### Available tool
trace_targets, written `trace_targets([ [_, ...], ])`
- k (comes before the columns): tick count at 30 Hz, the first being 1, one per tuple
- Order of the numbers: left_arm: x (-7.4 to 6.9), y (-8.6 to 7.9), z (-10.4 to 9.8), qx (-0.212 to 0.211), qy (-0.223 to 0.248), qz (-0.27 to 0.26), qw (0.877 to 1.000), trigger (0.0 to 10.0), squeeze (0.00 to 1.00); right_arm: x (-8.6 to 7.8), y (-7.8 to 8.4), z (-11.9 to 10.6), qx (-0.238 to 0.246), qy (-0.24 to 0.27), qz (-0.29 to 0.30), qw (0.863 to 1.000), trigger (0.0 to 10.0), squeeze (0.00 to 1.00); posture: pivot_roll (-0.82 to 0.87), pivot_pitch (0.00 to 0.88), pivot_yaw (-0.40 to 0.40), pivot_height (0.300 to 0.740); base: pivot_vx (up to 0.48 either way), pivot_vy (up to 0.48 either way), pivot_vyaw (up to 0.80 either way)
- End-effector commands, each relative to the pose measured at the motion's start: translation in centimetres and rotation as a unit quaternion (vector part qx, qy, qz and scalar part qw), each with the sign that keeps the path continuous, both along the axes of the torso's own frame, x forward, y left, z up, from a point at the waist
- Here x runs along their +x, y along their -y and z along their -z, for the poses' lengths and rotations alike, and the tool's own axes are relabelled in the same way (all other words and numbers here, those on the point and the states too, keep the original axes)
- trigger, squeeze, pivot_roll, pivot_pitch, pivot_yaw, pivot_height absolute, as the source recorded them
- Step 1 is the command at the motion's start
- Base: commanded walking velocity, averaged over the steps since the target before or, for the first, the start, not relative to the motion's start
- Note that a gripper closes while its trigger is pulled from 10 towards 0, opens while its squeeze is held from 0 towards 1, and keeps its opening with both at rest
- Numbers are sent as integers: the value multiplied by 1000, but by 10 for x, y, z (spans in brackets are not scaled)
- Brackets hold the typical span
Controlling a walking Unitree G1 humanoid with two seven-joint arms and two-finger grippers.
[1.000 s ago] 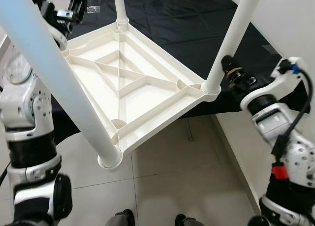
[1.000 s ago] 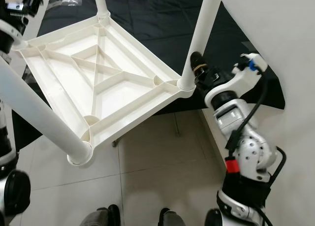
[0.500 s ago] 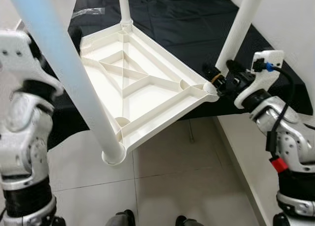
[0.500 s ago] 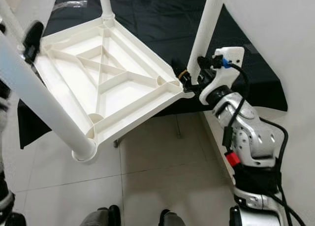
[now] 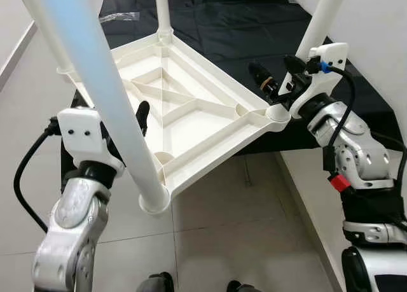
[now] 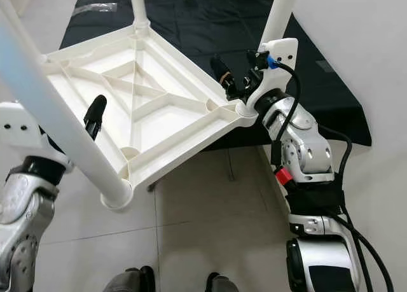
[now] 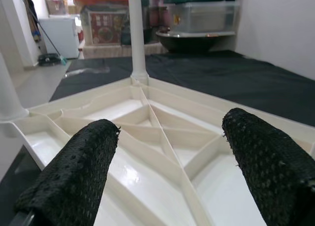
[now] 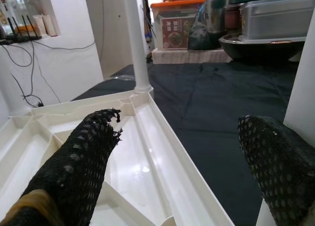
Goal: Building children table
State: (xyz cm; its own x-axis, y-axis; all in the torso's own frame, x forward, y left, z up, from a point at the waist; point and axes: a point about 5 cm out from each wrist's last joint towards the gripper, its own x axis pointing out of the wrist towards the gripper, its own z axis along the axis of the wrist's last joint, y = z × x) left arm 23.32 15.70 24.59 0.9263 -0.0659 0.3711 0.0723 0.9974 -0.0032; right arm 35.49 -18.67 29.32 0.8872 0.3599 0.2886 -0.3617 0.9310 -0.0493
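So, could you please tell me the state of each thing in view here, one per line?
Children's table: upside down, ribbed underside up, tilted, partly over the black cloth.
Table legs: all fitted in their corner sockets, standing up.
Left gripper: open, empty, over the table's underside.
Right gripper: open, empty, by the leg at the right corner.
Black cloth: spread flat under the table.

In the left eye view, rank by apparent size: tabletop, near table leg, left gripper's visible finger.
1. tabletop
2. near table leg, though enlarged by its nearness to the camera, so the order is unsure
3. left gripper finger, clearly smallest
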Motion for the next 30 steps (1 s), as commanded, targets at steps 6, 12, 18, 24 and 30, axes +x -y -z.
trace_targets([
  [6,-17,13,9,14,-21,3,1000,10000,0,8,4,4,-12,4,6,1000,10000,710,84,204,-12,740,0,0,0],
  [12,-17,8,4,21,-10,-22,999,10000,0,14,1,3,-15,8,-2,1000,10000,675,85,204,-17,740,0,0,0],
  [18,-17,2,-6,32,12,-43,999,10000,0,13,-1,6,-11,5,-15,1000,10000,675,88,200,-27,740,0,0,0],
  [24,-25,-12,-13,31,22,-107,994,10000,0,12,-3,15,-19,-5,-24,1000,10000,675,89,199,-24,740,0,0,0],
  [30,-37,-26,12,45,-42,-160,985,10000,0,11,2,26,-15,-17,-18,1000,10000,671,92,200,-23,740,0,0,0],
])
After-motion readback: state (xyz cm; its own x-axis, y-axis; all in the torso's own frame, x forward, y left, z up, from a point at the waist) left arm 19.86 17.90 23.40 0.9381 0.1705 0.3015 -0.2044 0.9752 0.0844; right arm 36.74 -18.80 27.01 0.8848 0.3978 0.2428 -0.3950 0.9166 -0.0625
